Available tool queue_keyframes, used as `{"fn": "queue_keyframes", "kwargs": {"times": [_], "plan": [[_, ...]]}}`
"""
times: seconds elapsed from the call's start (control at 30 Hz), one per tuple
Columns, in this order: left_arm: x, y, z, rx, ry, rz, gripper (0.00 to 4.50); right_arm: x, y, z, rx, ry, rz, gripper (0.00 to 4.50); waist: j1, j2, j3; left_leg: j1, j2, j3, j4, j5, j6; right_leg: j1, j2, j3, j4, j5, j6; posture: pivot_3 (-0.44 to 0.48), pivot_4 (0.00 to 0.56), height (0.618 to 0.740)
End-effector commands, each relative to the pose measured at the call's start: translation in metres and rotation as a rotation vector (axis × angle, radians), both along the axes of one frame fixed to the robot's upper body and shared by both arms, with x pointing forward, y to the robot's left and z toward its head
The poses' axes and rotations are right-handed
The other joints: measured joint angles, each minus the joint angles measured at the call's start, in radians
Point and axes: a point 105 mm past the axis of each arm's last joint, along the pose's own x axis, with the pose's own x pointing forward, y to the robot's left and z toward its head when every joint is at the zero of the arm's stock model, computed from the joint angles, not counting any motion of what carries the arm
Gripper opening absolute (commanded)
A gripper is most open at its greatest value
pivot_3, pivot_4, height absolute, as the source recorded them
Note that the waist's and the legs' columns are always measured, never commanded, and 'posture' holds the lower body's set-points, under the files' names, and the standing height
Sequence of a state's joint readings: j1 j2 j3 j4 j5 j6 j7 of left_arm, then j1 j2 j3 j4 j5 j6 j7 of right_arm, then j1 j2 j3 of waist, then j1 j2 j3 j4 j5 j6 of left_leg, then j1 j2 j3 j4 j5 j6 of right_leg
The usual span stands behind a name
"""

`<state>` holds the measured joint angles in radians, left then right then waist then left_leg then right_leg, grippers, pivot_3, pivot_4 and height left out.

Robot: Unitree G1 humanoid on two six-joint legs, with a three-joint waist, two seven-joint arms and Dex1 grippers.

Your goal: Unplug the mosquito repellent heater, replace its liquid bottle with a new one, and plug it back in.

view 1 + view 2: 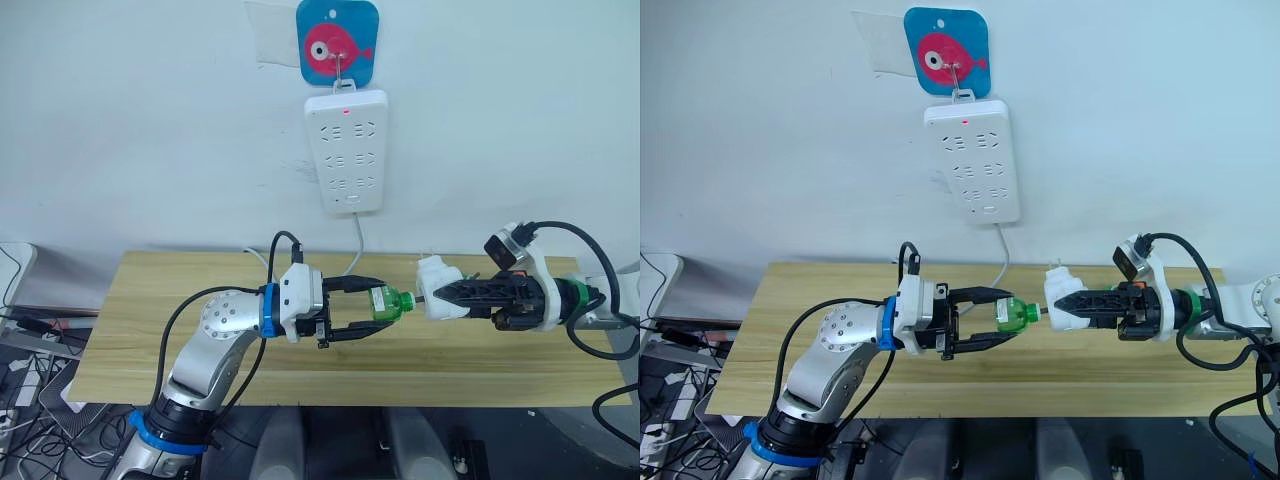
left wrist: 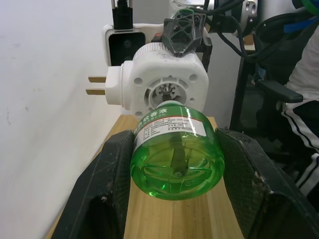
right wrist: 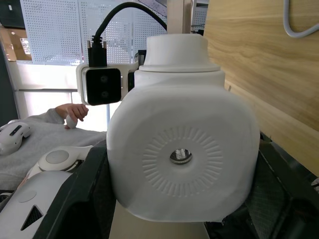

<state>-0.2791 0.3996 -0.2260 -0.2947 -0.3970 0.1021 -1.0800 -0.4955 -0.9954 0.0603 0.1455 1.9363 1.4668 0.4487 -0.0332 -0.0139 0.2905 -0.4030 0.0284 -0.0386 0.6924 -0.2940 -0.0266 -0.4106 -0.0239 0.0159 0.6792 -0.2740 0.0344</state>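
Both claws hang in mid-air above the wooden worktop [image 1: 180, 330], which runs wide to either side and lies bare beneath them; its front edge is toward the robot and its back edge meets the white wall.

The left claw [image 1: 372, 312] reaches in from the left with its two black fingers [image 2: 107, 189] on either side of the green bottle [image 1: 384, 303]. In the left wrist view the fingers lie against the bottle's sides, pinching it. The bottle lies on its side, base toward the left wrist and neck pointing right at the heater [image 1: 438, 288].

The right claw [image 1: 448, 296] comes in from the right and grips the white heater, its fingers pressed on the rounded body. The heater's round socket faces the bottle's neck; in the eye views the neck sits just short of that socket, and only the dark wick reaches it. The heater's two plug pins [image 2: 96, 85] stick out sideways toward the wall, free of any outlet.

On the wall above and behind, well apart from the claws, a white power strip [image 1: 346, 150] hangs from a blue hook plate with a pink fish [image 1: 337, 42], a small red light lit near its top. Its cord [image 1: 356, 245] drops to the worktop behind the bottle.
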Motion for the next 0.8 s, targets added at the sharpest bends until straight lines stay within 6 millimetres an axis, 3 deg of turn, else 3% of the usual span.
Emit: {"fn": "queue_keyframes", "kwargs": {"times": [0.03, 0.8], "plan": [[-0.010, -0.008, 0.020, -0.066, -0.067, -0.057, 2.24, -0.006, 0.004, 0.005, 0.022, -0.006, 0.038, 2.97, 0.000, 0.000, 0.000, 0.000, 0.000, 0.000, 0.000, 0.000, 0.000, 0.000, 0.000, 0.000, 0.000, 0.000, 0.000, -0.061, 0.254, 0.740], [-0.005, -0.009, 0.019, -0.095, -0.083, -0.045, 2.24, -0.006, -0.002, 0.019, 0.030, -0.018, 0.061, 2.97, 0.000, 0.000, 0.000, 0.000, 0.000, 0.000, 0.000, 0.000, 0.000, 0.000, 0.000, 0.000, 0.000, 0.000, 0.000, -0.074, 0.263, 0.740]]}}
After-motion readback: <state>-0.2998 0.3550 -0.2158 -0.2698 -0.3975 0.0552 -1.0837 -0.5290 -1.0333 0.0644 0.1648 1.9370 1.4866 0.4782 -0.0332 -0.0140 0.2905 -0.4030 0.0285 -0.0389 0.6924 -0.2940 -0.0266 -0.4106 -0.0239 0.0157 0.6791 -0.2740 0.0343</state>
